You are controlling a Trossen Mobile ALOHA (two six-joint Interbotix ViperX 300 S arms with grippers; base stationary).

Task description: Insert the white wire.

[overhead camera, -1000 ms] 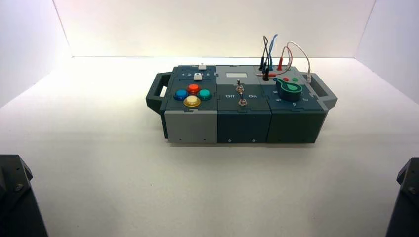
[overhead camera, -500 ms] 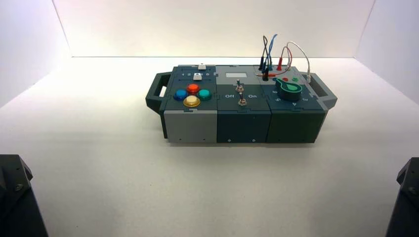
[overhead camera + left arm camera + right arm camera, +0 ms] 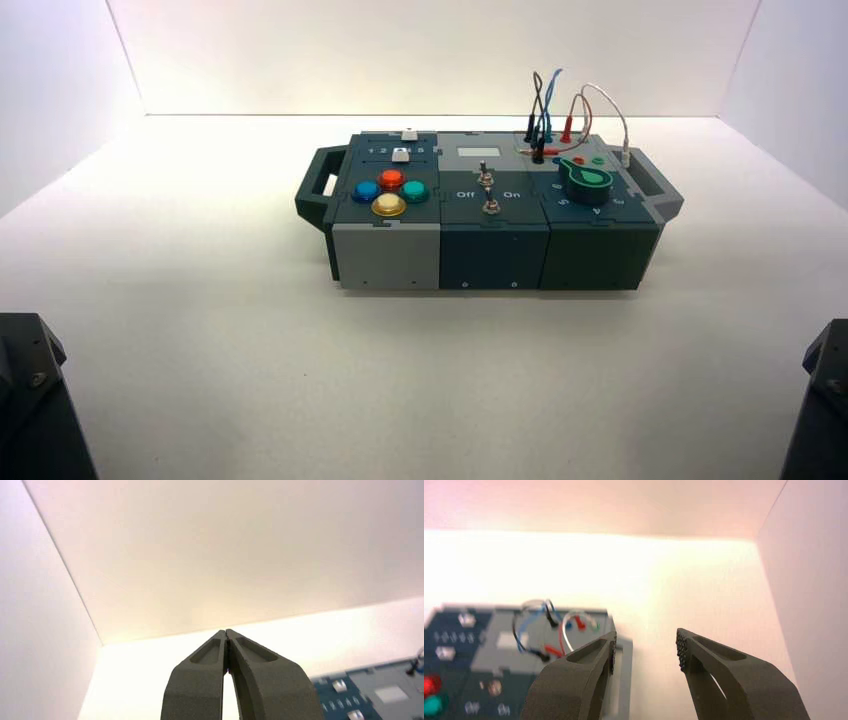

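The white wire (image 3: pixel 612 110) arches over the back right corner of the box (image 3: pixel 490 245), and its pale plug tip (image 3: pixel 625 156) hangs down by the right handle. The right wrist view shows the same white wire (image 3: pixel 565 630) as a loop among the other leads. My right gripper (image 3: pixel 646 650) is open and holds nothing, well short of the box and to the right of the wires. My left gripper (image 3: pixel 226 631) is shut and empty, far from the box. In the high view only the arm bases show, the left arm (image 3: pixel 30 400) and the right arm (image 3: pixel 825 395) at the near corners.
Red (image 3: pixel 578 112), blue (image 3: pixel 548 95) and black (image 3: pixel 534 105) leads stand beside the white one. A green knob (image 3: pixel 583 180) sits in front of them, two toggle switches (image 3: pixel 487 190) in the middle, coloured buttons (image 3: pixel 390 192) on the left. White walls close in the table on three sides.
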